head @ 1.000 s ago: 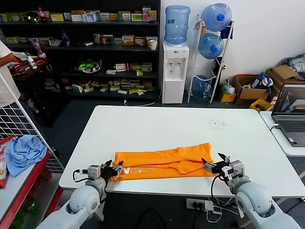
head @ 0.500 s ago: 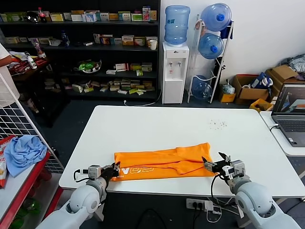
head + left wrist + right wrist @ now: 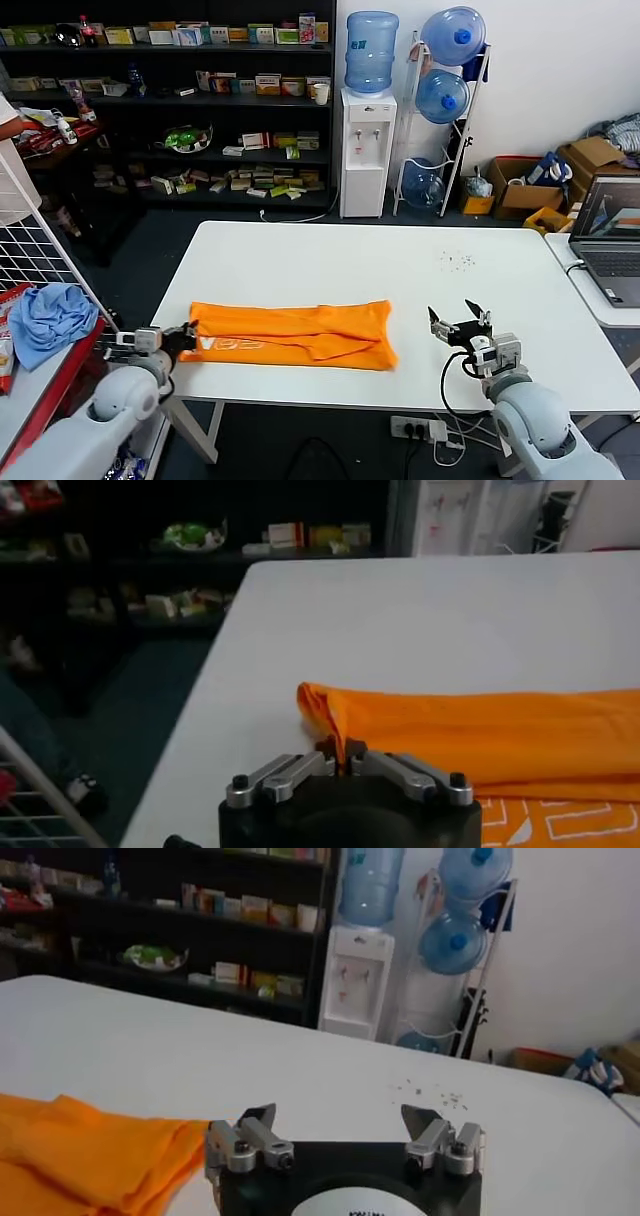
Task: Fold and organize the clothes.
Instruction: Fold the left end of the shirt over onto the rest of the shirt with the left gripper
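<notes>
The orange T-shirt (image 3: 290,333) lies folded into a long strip on the white table (image 3: 400,270), near the front left, with white lettering showing along its front edge. My left gripper (image 3: 185,338) is shut on the shirt's left end at the table's left edge; in the left wrist view (image 3: 342,752) the orange cloth (image 3: 480,735) is pinched between the jaws. My right gripper (image 3: 458,322) is open and empty, hovering just above the table to the right of the shirt. The right wrist view (image 3: 340,1123) shows the shirt's end (image 3: 90,1153) beside it.
A laptop (image 3: 610,240) sits on a side table at the right. A light blue cloth (image 3: 50,315) lies on a red rack at the left. Shelves, a water dispenser (image 3: 367,150) and boxes stand behind the table.
My left gripper pulled the shirt to the left along the table's front edge. My right gripper stayed open and near its place.
</notes>
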`<state>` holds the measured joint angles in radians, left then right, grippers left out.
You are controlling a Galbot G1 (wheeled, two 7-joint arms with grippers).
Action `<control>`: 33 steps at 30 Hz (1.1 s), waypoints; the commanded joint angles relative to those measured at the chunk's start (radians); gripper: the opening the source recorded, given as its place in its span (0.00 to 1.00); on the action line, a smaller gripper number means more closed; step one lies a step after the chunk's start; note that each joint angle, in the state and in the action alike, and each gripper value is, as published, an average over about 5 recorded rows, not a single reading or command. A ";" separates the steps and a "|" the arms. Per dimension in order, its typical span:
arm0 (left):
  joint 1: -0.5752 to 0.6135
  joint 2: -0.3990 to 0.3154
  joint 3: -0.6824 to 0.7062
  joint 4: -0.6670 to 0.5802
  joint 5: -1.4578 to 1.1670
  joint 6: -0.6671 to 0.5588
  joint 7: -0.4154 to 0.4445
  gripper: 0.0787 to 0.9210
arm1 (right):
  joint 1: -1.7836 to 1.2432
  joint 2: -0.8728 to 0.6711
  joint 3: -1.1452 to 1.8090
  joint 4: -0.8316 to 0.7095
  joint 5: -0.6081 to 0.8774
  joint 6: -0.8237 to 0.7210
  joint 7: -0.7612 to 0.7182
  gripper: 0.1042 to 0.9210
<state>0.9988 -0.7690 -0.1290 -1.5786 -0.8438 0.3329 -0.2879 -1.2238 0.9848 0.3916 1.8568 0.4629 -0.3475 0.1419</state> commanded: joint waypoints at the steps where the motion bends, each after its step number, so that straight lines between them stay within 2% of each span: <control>1: -0.003 0.176 -0.095 -0.016 -0.002 -0.007 -0.007 0.06 | 0.003 0.051 -0.003 -0.010 -0.066 0.066 0.012 0.88; 4: 0.021 0.144 -0.067 -0.145 -0.040 0.003 -0.041 0.06 | 0.003 0.062 -0.015 -0.012 -0.091 0.072 0.014 0.88; 8: 0.036 0.060 0.003 -0.294 -0.106 0.010 -0.098 0.06 | 0.000 0.065 -0.019 -0.022 -0.122 0.082 0.015 0.88; 15: -0.060 -0.120 0.168 -0.365 -0.226 0.042 -0.197 0.06 | -0.011 0.079 0.009 -0.028 -0.110 0.072 0.034 0.88; 19: -0.107 -0.215 0.269 -0.355 -0.239 0.047 -0.235 0.06 | -0.021 0.092 0.024 -0.028 -0.115 0.065 0.038 0.88; 26: -0.173 -0.408 0.342 -0.214 -0.179 0.037 -0.261 0.06 | -0.033 0.110 0.031 -0.031 -0.131 0.061 0.039 0.88; 33: -0.194 -0.527 0.373 -0.107 -0.121 0.025 -0.246 0.06 | -0.026 0.112 0.031 -0.038 -0.131 0.058 0.037 0.88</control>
<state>0.8635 -1.0520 0.1388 -1.8054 -1.0008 0.3584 -0.5120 -1.2520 1.0889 0.4179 1.8236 0.3400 -0.2891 0.1758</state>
